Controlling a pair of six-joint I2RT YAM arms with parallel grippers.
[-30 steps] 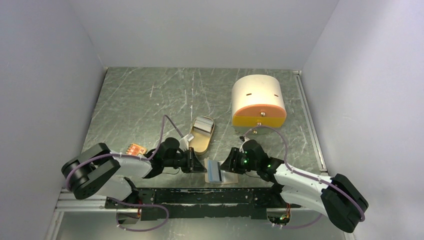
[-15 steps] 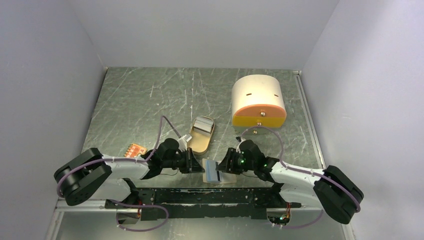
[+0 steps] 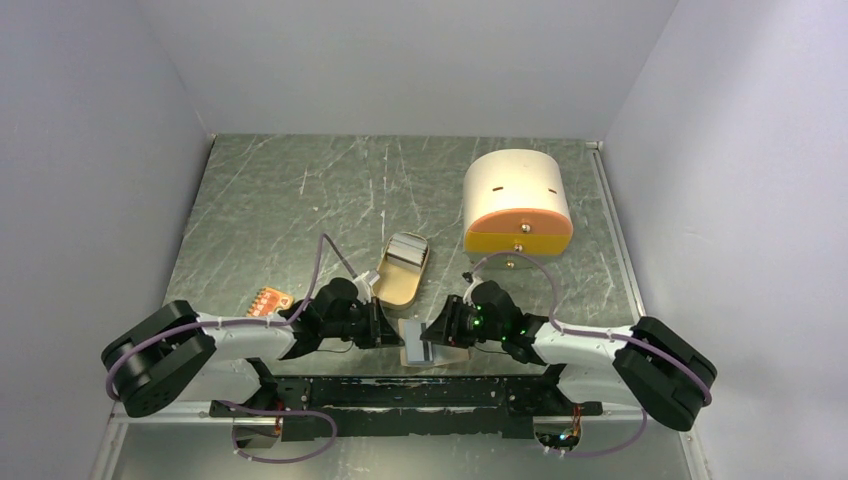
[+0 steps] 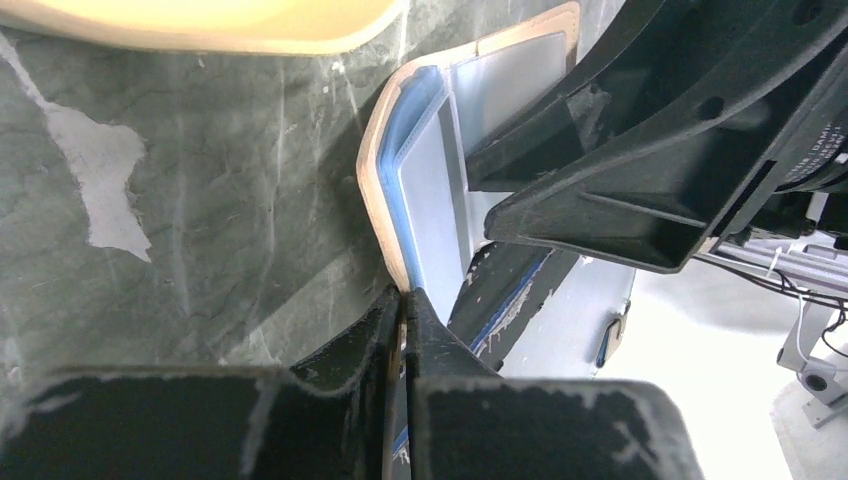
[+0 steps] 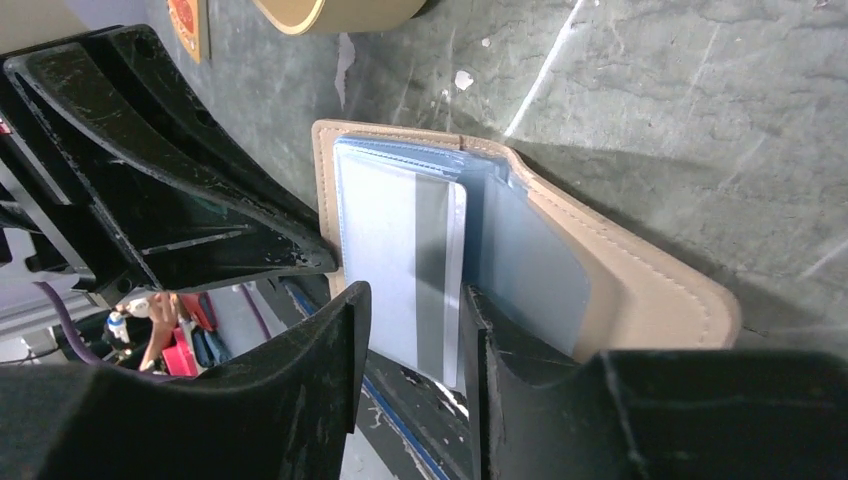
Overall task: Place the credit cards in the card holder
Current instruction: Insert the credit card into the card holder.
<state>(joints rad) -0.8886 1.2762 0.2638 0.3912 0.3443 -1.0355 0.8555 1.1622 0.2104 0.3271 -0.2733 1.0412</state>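
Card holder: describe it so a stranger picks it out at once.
On the scratched dark table, go to the near edge, just nearer than the oval tin, where the left gripper and right gripper meet. There is the card holder: a tan stitched wallet, open, with clear bluish sleeves and a grey striped card partly in, unlike the tin or the far larger cream box.

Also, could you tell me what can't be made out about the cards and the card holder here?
Top view: pockets of the card holder, too small, partly covered by the left gripper and right gripper.
Right wrist view: whether the right gripper pinches the striped card; its fingers cover the card's near end.
Top view: how many grey cards are in the tin tray, too small.
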